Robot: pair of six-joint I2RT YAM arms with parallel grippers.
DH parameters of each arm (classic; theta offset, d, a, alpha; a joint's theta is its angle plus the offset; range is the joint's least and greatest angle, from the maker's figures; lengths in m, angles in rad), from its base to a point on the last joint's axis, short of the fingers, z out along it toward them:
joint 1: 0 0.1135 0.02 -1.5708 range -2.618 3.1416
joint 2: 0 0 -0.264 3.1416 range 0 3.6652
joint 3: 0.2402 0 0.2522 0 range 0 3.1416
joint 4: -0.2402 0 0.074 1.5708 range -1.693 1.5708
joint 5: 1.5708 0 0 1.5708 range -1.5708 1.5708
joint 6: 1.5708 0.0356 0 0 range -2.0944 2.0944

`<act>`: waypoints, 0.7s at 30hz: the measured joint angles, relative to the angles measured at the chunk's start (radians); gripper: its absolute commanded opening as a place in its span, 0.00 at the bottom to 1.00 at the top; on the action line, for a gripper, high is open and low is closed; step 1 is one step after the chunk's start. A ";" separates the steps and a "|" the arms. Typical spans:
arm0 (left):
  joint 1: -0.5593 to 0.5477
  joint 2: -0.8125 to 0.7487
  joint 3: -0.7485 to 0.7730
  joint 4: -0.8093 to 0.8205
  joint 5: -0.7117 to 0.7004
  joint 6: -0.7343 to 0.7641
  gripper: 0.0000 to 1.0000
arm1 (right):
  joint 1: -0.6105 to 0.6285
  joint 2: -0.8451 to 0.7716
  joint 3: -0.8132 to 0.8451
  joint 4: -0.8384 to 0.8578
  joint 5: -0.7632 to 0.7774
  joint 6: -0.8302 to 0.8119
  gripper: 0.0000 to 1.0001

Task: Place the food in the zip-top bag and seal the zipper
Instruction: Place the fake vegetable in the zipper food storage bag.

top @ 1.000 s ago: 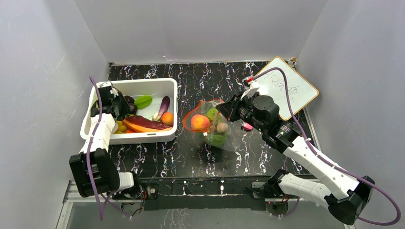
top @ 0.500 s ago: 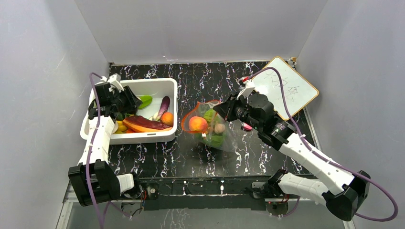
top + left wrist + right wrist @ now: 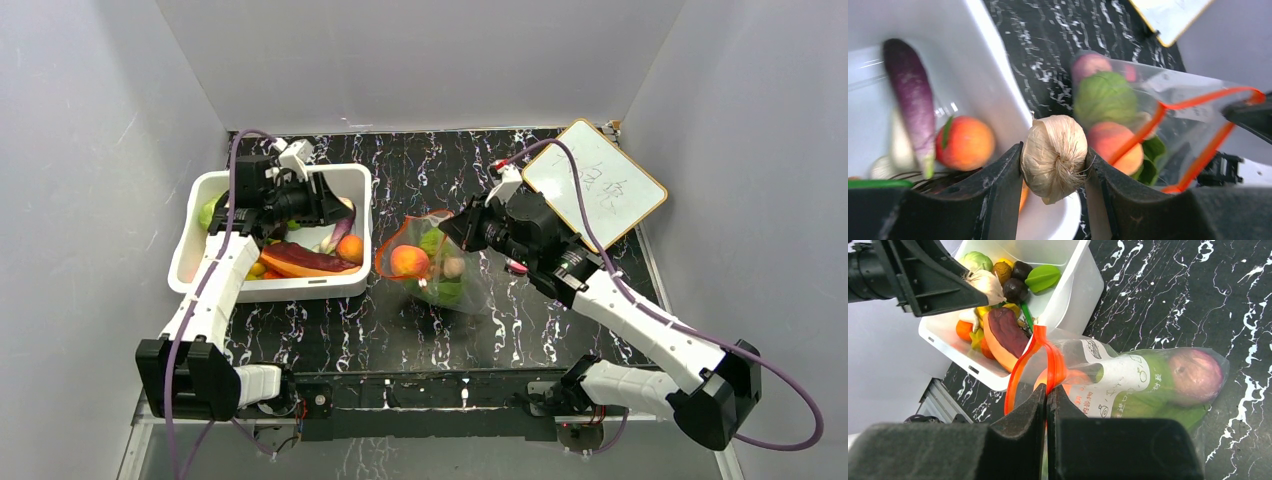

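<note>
My left gripper (image 3: 1053,150) is shut on a pale garlic-like bulb (image 3: 1054,156). It holds the bulb above the right end of the white bin (image 3: 270,292), a little left of the bag; the top view shows the gripper (image 3: 335,205) there. The clear zip-top bag (image 3: 440,265) hangs from my right gripper with its mouth open toward the bin. It holds a peach (image 3: 408,262), green leafy pieces (image 3: 450,292) and a purplish-brown round piece (image 3: 1195,375). My right gripper (image 3: 1047,390) is shut on the red-orange zipper (image 3: 1050,357) and holds the mouth up.
The bin holds an eggplant (image 3: 910,95), a peach (image 3: 965,142), a large purple-and-orange piece (image 3: 1003,335) and several other toys. A whiteboard (image 3: 595,185) lies at the back right. A small pink block (image 3: 517,266) lies by the right arm. Grey walls enclose the table.
My left gripper rose from the bin's left end and swung right across the bin toward the bag, carrying the bulb. My right gripper and the bag mouth shifted slightly left.
</note>
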 measured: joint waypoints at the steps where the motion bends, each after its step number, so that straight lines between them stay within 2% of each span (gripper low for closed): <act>1: -0.018 0.000 0.007 -0.001 0.024 -0.001 0.22 | 0.000 0.008 0.000 0.007 0.000 0.003 0.00; 7: -0.074 -0.022 0.013 0.038 0.145 -0.051 0.22 | 0.000 0.045 0.002 0.029 -0.005 0.016 0.00; 13: -0.143 -0.074 -0.001 0.161 0.275 -0.146 0.23 | 0.000 0.048 0.002 0.037 -0.007 0.023 0.00; 21: -0.238 -0.065 -0.041 0.266 0.321 -0.224 0.24 | 0.000 0.060 0.008 0.052 -0.008 0.049 0.00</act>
